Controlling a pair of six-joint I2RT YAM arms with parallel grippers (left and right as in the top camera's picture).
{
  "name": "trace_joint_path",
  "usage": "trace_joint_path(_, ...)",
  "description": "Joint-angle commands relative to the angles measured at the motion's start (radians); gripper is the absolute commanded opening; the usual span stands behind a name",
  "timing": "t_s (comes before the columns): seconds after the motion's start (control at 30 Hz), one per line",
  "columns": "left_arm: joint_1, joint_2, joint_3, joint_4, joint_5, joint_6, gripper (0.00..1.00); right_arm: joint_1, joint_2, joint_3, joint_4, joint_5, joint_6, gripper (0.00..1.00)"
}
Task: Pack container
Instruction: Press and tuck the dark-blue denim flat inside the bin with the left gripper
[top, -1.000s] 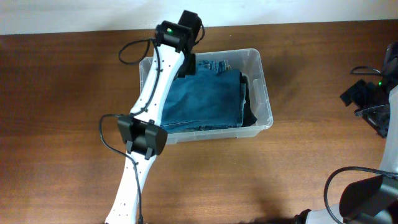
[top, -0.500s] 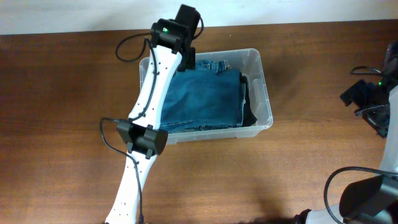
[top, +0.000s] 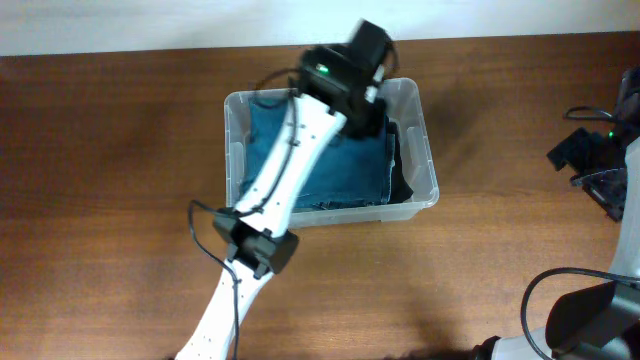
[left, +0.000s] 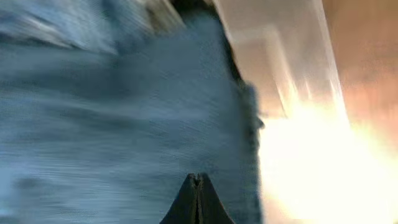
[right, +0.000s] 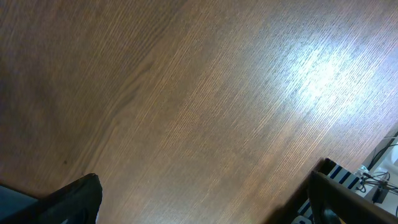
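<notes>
The clear plastic container stands at the middle back of the table and holds folded blue jeans, with a dark garment along their right edge. My left gripper hangs over the container's back right part. In the blurred left wrist view its fingertips are shut with nothing between them, just above the jeans and near the container's clear wall. My right gripper is at the table's right edge, far from the container. It is open and empty over bare wood.
The wooden table surrounds the container. The left arm's white links and black cables cross the container's front left part. Black equipment with striped markings sits by the right gripper at the table's right edge.
The left arm has swung quickly to the right, from the container's back left corner to its back right part. The right arm has not moved.
</notes>
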Motion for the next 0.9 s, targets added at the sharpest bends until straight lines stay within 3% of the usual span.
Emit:
trace_joint_path(0.0,-0.045,-0.024,-0.082,-0.003,0.051,0.016,0.01,-0.005,-0.013,-0.003,0.0,0.006,0.009,0.98)
trace_joint_path(0.23,-0.096,-0.024,-0.296,0.003,-0.08,0.011,0.01,-0.005,-0.013,-0.003,0.0,0.006,0.009,0.98)
trace_joint_path(0.4,-0.093,-0.024,-0.427,0.061,-0.093,0.012,0.01,-0.005,-0.013,-0.003,0.0,0.006,0.009,0.98)
trace_joint_path(0.87,-0.018,-0.142,-0.208,-0.004,-0.145,0.035,0.01,-0.005,-0.013,-0.003,0.0,0.006,0.009,0.98)
